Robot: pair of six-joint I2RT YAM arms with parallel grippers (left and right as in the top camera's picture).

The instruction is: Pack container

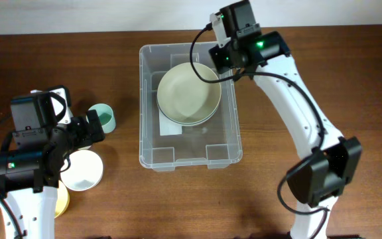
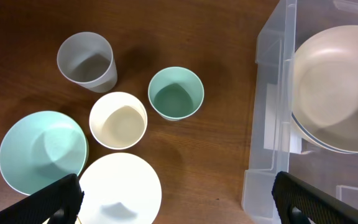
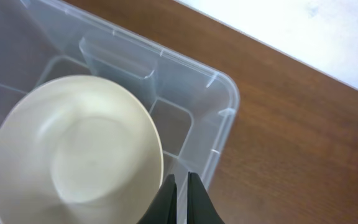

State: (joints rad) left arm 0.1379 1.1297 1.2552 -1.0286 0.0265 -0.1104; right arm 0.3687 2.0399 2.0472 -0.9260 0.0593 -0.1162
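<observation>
Container [image 1: 152, 158] sits mid-table, a bowl [image 1: 188, 93] at its 12 o'clock end, likely leaving room below. Right gripper [image 3: 182, 196] is closed by the bowl's 1 o'clock rim, grip unclear. Left gripper [image 2: 176, 190] gapes wide over cups [image 2: 175, 93] at 9 o'clock — ready to pick

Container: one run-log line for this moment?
container: cream bowl inside | left gripper: open above cups | right gripper: shut, near bowl rim
</observation>
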